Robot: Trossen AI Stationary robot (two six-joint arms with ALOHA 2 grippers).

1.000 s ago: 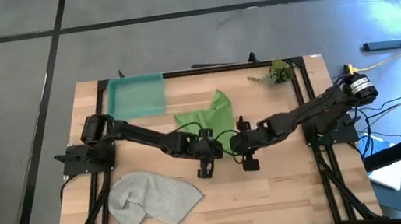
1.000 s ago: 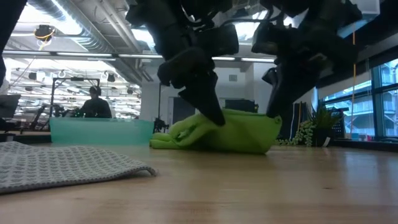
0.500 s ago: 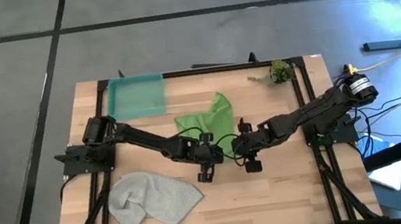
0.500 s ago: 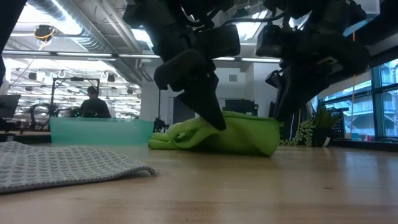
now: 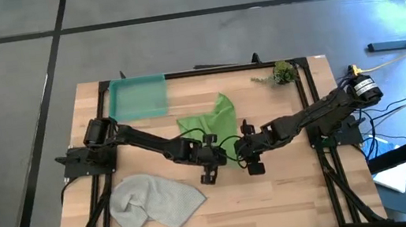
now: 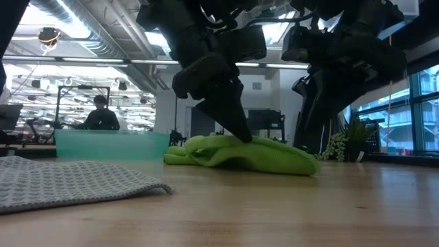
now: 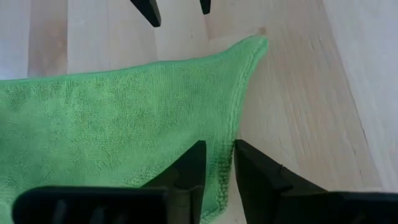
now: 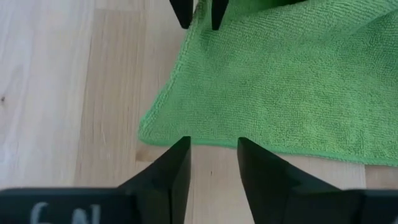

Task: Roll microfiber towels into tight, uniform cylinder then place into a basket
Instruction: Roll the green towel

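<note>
The lime green towel (image 5: 212,120) lies crumpled at the table's middle. Its near corner (image 7: 258,43) lies flat on the wood. My left gripper (image 7: 219,149) is partly open at the towel's edge and shows in the high view (image 5: 216,159). My right gripper (image 8: 213,146) faces it in the high view (image 5: 242,154). It is open, with its fingertips at that corner's edge and wood between them; I cannot tell whether it touches. The grey towel (image 5: 156,201) lies bunched at the near left. The teal basket (image 5: 137,97) stands at the far left. My left gripper has the green towel's edge (image 7: 225,158) between its two parted fingers, a short way from the near corner. The fingers slant down from the table's left (image 6: 236,130). The towel lies on the table, only slightly raised at the fingers.
A small leafy plant sprig (image 5: 283,72) lies at the far right. Bare wood shows along the near edge, right of the grey towel. In the low view a person (image 6: 103,116) sits in the room beyond the table.
The green towel's right-hand corner was held up at my right gripper a second ago. It has fallen flat onto the table, and my right gripper has let it go. My left gripper has also let go of the edge.
</note>
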